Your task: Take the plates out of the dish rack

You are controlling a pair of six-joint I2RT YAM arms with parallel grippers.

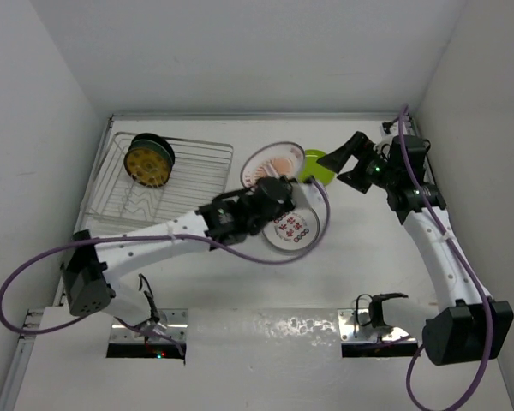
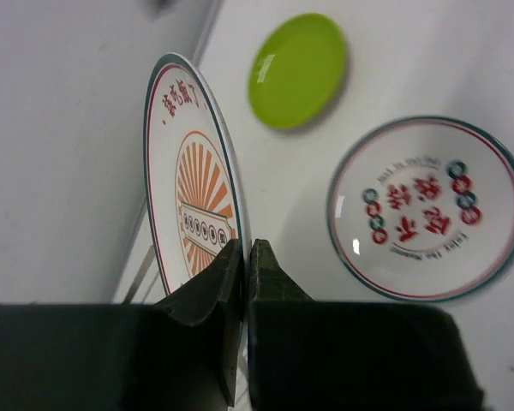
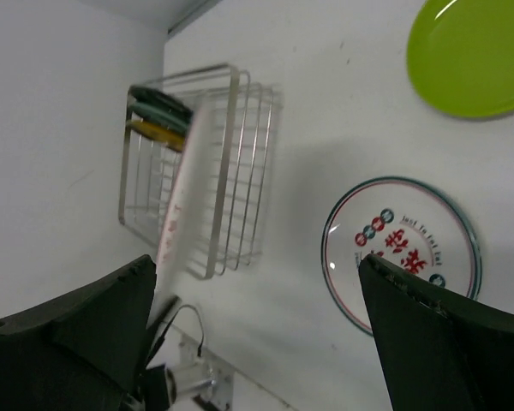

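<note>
The left gripper [image 2: 246, 253] has its two dark fingers pinched tight on the rim of a white round plate with an orange sunburst centre and a thin dark edge [image 2: 187, 193]. That plate is tilted in the grip, its printed face turned upward. From above it sits out of the rack, between the rectangular silver wire dish rack [image 1: 197, 175] and the small lime green round plate [image 1: 313, 167], with the left arm stretched across the white table [image 1: 240, 291] to reach it. Whether its lower edge touches the table cannot be told.

The lime green plate lies flat on the table near the back wall. Just in front of it, and partly under the left wrist in the top view, a white round plate with red characters and small red and blue rings [image 2: 427, 208] also lies flat, face up, close to the green one but not touching it.

Two plates stand on edge in the rack at its far left end: a yellow-brown patterned plate [image 1: 148, 164] facing forward, and a dark green plate [image 1: 158, 142] right behind it.

The right gripper [image 1: 343, 163] hovers over the right edge of the green plate with its fingers spread wide and nothing between them
</note>
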